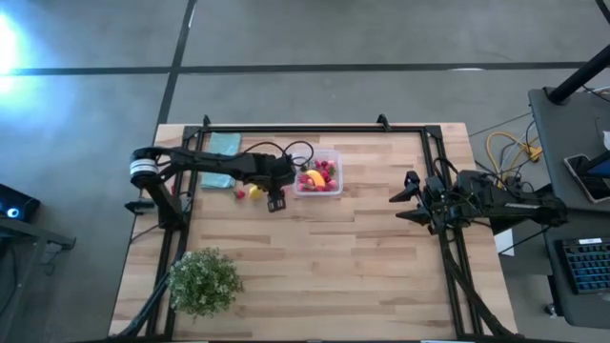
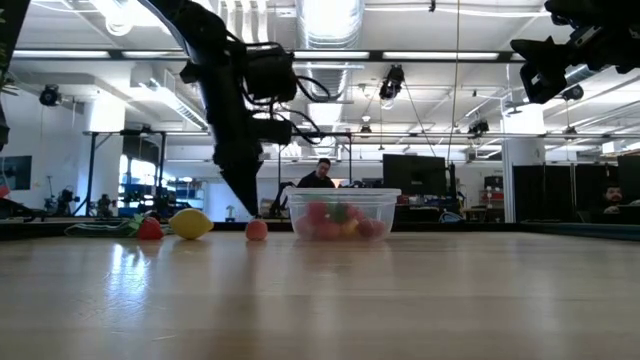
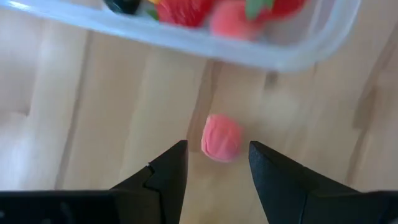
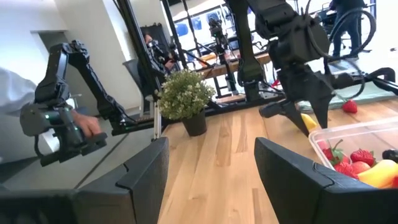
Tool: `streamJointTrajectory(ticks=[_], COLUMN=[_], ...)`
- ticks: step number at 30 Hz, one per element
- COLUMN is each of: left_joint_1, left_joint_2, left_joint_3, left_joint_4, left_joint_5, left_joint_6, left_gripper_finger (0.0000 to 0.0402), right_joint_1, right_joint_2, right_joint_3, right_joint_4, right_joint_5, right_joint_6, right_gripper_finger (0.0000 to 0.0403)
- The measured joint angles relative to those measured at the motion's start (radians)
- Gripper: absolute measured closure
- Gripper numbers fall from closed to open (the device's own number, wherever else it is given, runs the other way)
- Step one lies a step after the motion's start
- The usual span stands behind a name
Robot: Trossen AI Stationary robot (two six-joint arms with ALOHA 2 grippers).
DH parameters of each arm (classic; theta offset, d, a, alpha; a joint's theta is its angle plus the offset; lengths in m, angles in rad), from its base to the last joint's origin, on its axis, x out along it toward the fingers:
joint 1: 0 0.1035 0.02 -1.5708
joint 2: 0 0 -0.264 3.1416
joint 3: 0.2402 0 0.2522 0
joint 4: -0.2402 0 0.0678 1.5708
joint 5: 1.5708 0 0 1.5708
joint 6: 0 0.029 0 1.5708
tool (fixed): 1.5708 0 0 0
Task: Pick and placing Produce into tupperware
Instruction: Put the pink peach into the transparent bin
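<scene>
My left gripper (image 3: 217,158) stands open and points steeply down, just left of the tupperware (image 1: 335,157). A small pink berry (image 3: 222,138) lies on the wood just beyond its fingertips, in line with the gap and untouched. The clear tupperware (image 3: 249,53) holds red and pink berries, a yellow banana and a dark piece. A yellow lemon (image 1: 255,191) and a red strawberry (image 1: 240,193) rest on the table left of the gripper. My right gripper (image 4: 211,168) waits open and level, raised above the table's right side.
A teal cloth (image 1: 221,157) lies at the far left behind the loose fruit. A green leafy plant in a pot (image 1: 203,279) stands at the near left corner. A black frame rail (image 1: 315,129) runs along the far edge. Bare wood spreads across the middle and near side.
</scene>
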Motion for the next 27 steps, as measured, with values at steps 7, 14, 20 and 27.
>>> streamJointTrajectory(ticks=[7,14,20,27], left_joint_1=[-0.002,-0.001,-0.002,-0.015], left_joint_2=[-0.053,-0.097,-0.094,-0.11], left_joint_3=[0.014,0.014,-0.005,-0.053], left_joint_4=[0.074,0.181,0.162,0.171], left_joint_5=[-0.104,-0.178,-0.131,-0.122], left_joint_6=[-0.129,-0.13,-0.125,-0.129], left_gripper_finger=[0.0243,0.0176,0.0115,0.011], right_joint_1=[0.0,0.0,0.0,0.0], right_joint_2=[0.0,0.0,0.0,0.0], right_joint_3=[0.0,0.0,0.0,0.0], right_joint_4=[0.0,0.0,0.0,0.0], right_joint_5=[0.0,0.0,0.0,0.0], right_joint_6=[0.0,0.0,0.0,0.0], right_gripper_finger=[0.0174,0.0174,0.0174,0.0174])
